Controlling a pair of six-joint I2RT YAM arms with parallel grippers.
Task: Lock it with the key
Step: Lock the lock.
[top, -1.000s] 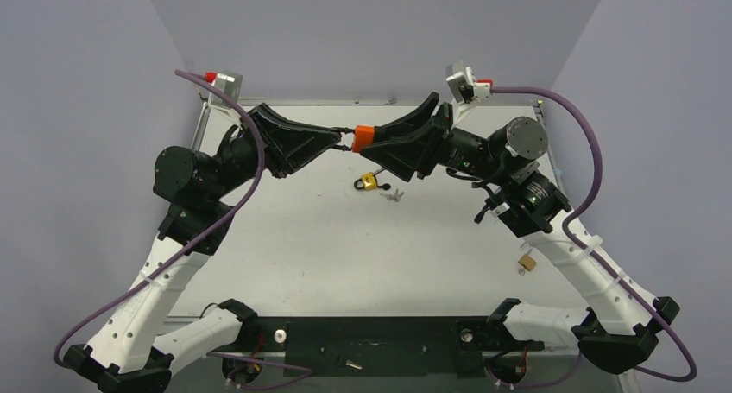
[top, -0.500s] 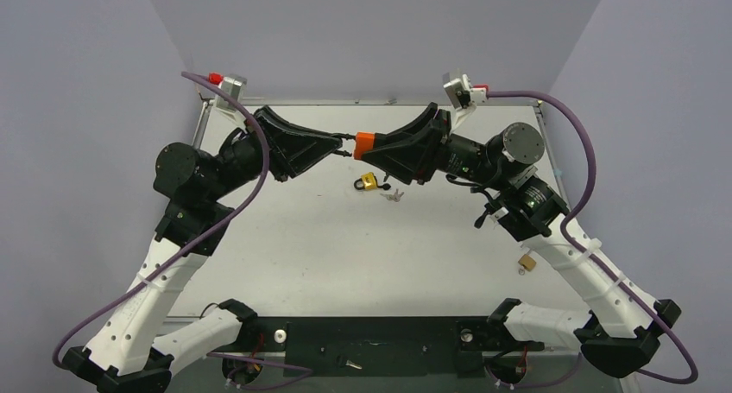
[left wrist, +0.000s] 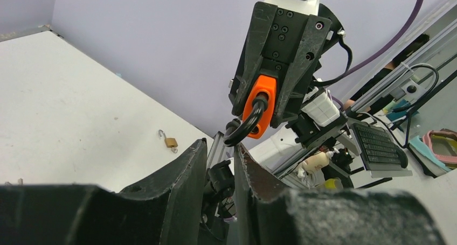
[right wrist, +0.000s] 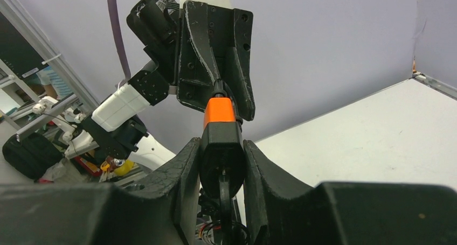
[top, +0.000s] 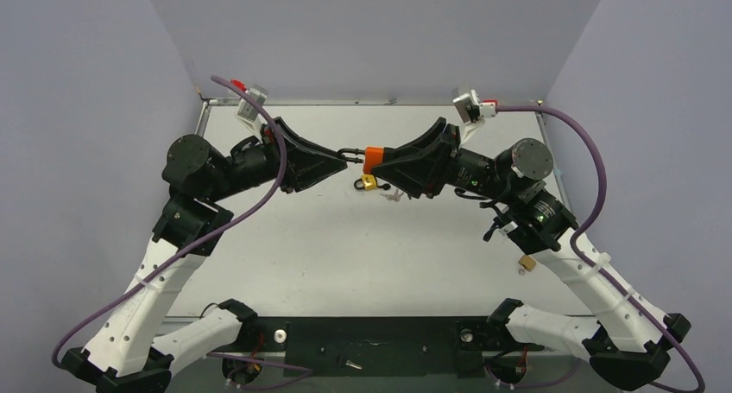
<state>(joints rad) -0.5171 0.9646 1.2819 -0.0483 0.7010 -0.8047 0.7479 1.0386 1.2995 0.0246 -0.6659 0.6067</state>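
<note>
My right gripper is shut on an orange-and-black padlock, held in the air above the table's middle back. The padlock's black shackle points at my left gripper, whose jaws stand open with a gap; the shackle loop sits just at their tips, not pinched. The key, tiny and silver, lies on the table below the lock, next to a small yellow padlock.
A brass padlock lies by the table's right edge near the right arm. Metal rails frame the white table, with purple-grey walls behind and at both sides.
Both grippers and the orange padlock have come lower and nearer. The left jaws were shut on the shackle and have opened. The right jaws have closed tighter on the lock body.
</note>
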